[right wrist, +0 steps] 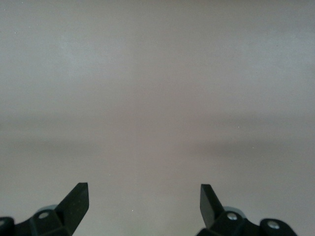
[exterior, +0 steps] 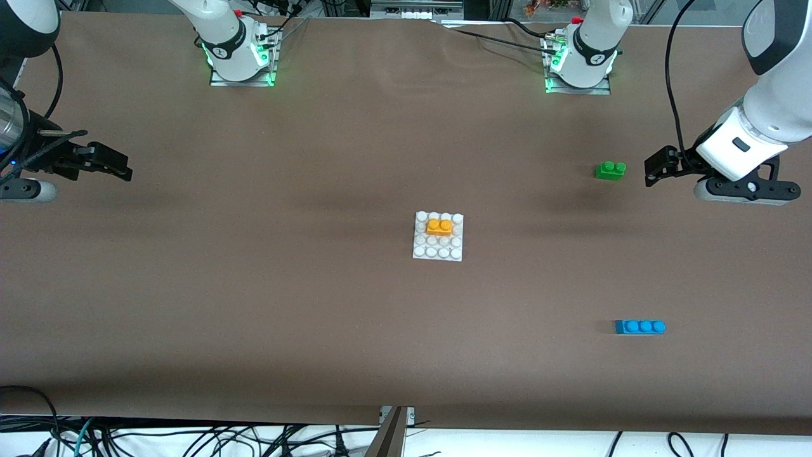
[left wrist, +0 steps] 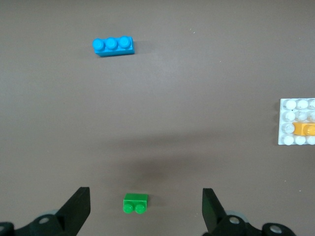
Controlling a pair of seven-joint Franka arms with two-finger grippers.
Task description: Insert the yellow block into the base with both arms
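Observation:
The yellow block (exterior: 439,226) sits on the studs of the white base (exterior: 438,252) at the middle of the table; both also show in the left wrist view, the block (left wrist: 304,129) on the base (left wrist: 289,104). My left gripper (exterior: 653,168) is open and empty, up in the air at the left arm's end of the table, beside the green brick (exterior: 610,170); its wrist view shows it (left wrist: 146,209) wide open with the green brick (left wrist: 135,203) on the table below. My right gripper (exterior: 117,166) is open and empty at the right arm's end; its wrist view shows it (right wrist: 144,204) over bare table.
A blue three-stud brick (exterior: 640,327) lies nearer the front camera than the green brick, toward the left arm's end; it shows in the left wrist view (left wrist: 113,45) too. Cables hang along the table's front edge (exterior: 393,419).

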